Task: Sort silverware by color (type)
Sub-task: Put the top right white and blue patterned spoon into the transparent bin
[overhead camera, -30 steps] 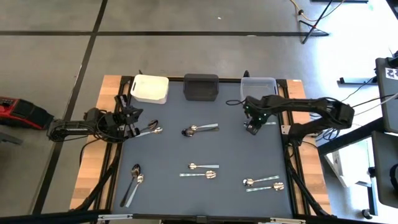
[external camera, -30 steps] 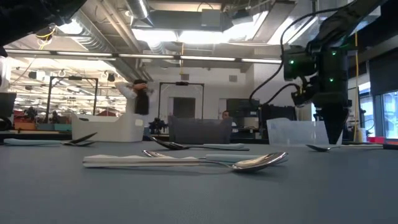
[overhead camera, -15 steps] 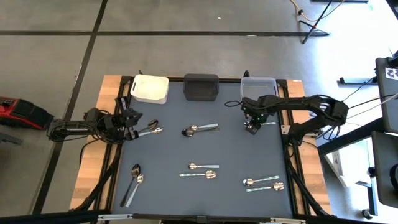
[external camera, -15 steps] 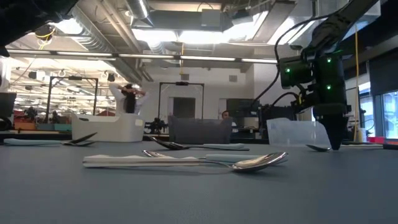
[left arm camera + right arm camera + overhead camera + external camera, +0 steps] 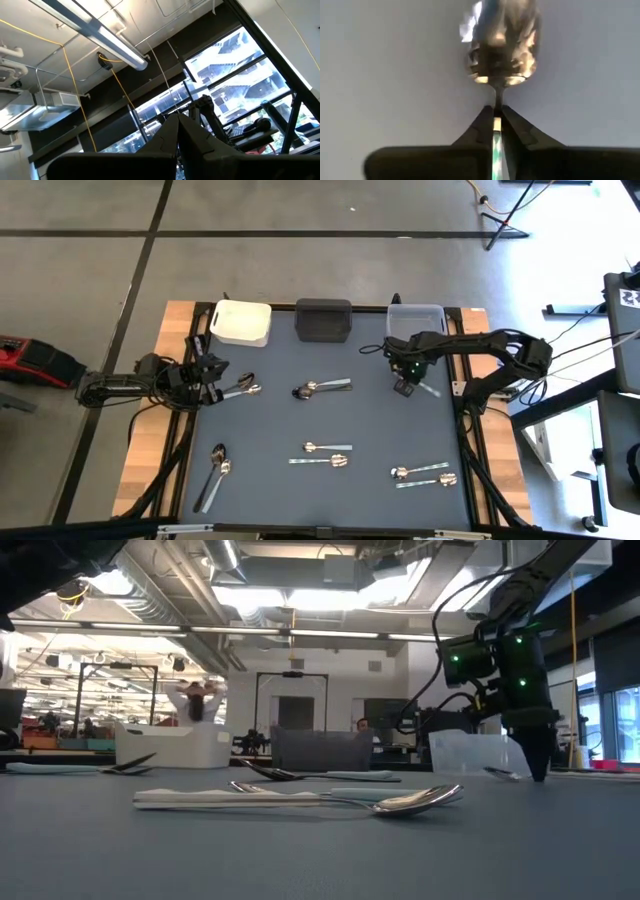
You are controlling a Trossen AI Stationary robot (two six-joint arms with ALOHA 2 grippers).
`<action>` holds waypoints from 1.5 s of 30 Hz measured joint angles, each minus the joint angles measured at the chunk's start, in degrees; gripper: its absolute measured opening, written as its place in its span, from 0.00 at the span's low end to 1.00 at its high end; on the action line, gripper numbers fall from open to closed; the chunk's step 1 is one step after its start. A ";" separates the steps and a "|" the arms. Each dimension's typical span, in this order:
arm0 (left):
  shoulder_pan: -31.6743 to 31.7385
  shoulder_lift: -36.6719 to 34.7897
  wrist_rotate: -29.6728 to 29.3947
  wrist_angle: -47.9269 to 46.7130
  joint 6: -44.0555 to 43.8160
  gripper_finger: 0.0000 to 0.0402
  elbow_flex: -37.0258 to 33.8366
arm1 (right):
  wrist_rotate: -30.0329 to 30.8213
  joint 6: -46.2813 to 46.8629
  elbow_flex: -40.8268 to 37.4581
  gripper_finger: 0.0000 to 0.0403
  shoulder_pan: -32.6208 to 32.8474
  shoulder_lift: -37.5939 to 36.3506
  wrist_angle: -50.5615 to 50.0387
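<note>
My right gripper (image 5: pixel 404 386) is low over the table's far right part, in front of the clear bin (image 5: pixel 416 318), shut on a shiny silver spoon (image 5: pixel 500 40). The spoon's handle (image 5: pixel 428 388) sticks out toward the table's right edge. In the low view my right gripper (image 5: pixel 541 772) points down, its tips near the table top. My left gripper (image 5: pixel 212 374) waits at the table's left edge, shut and empty, beside a dark and a silver spoon (image 5: pixel 241 387). Other spoons lie in pairs on the mat. My right gripper pinches the spoon's slim neck (image 5: pixel 496 125), just behind the bowl, between its two fingertips. The fingers come from above, pointing down. The bowl (image 5: pixel 500 45) lies ahead of the fingers, close over the grey mat. I cannot tell whether the spoon is clear of the table.
A white bin (image 5: pixel 241 322), a black bin (image 5: pixel 323 320) and the clear bin stand along the far edge. Spoon pairs lie at mid-table (image 5: pixel 320 388), centre front (image 5: pixel 326 455), front left (image 5: pixel 215 468) and front right (image 5: pixel 422 475).
My right gripper has stayed low at the table and barely moved. The silver spoon under it has swung about, its handle now pointing more toward the near right.
</note>
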 joint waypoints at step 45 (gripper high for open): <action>0.00 0.02 0.20 0.05 -0.59 0.01 0.00 | 10.20 -29.64 12.93 0.01 -27.19 -3.83 12.89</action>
